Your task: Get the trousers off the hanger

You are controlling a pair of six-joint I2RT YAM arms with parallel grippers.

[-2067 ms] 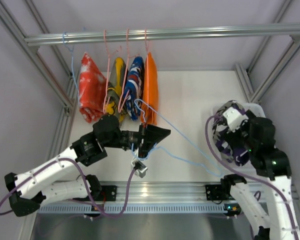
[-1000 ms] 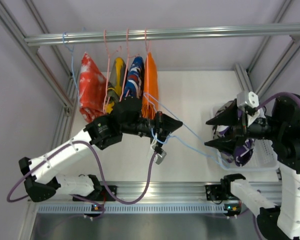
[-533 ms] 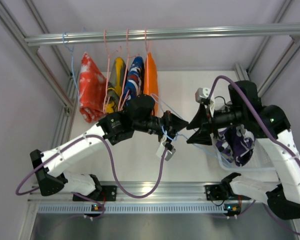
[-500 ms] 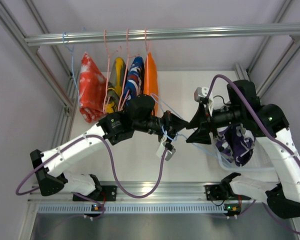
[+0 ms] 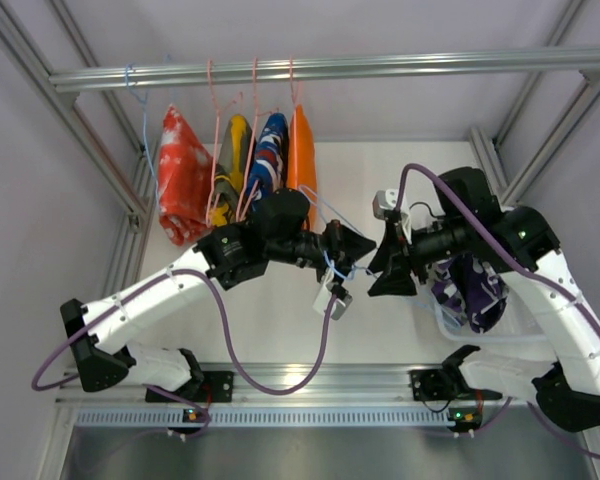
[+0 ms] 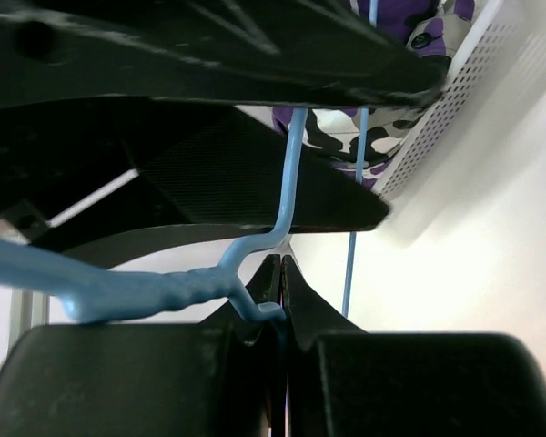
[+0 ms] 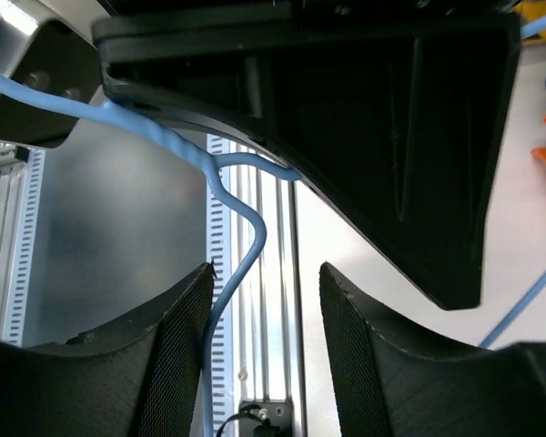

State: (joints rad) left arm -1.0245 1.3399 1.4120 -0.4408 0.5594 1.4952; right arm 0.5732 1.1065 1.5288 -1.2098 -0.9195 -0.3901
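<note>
My left gripper (image 5: pixel 363 250) is shut on the neck of an empty blue wire hanger (image 5: pixel 327 264) and holds it above the table's middle. In the left wrist view the jaws are pressed together on the blue hanger (image 6: pixel 255 296). My right gripper (image 5: pixel 380 262) is open and faces the left one, tip to tip. In the right wrist view (image 7: pixel 264 350) the hanger's wire (image 7: pixel 246 246) runs between the open fingers, close to the left finger (image 7: pixel 164 364). The camouflage trousers (image 5: pixel 472 290) lie in the white basket (image 5: pixel 525 322). The orange trousers (image 5: pixel 301 175) hang from the rail.
A metal rail (image 5: pixel 400 66) crosses the back. On it hang a red-and-white garment (image 5: pixel 183 175) on a blue hanger, a yellow-and-dark one (image 5: pixel 234 165) and a blue patterned one (image 5: pixel 271 160) on pink hangers, beside the orange one. That blue hanger's hook (image 5: pixel 130 78) sits at the rail's left end.
My left gripper carried the blue hanger to the right, then stopped. My right arm swung left from the basket, opened, and closed in on the hanger at the left gripper's tip.
</note>
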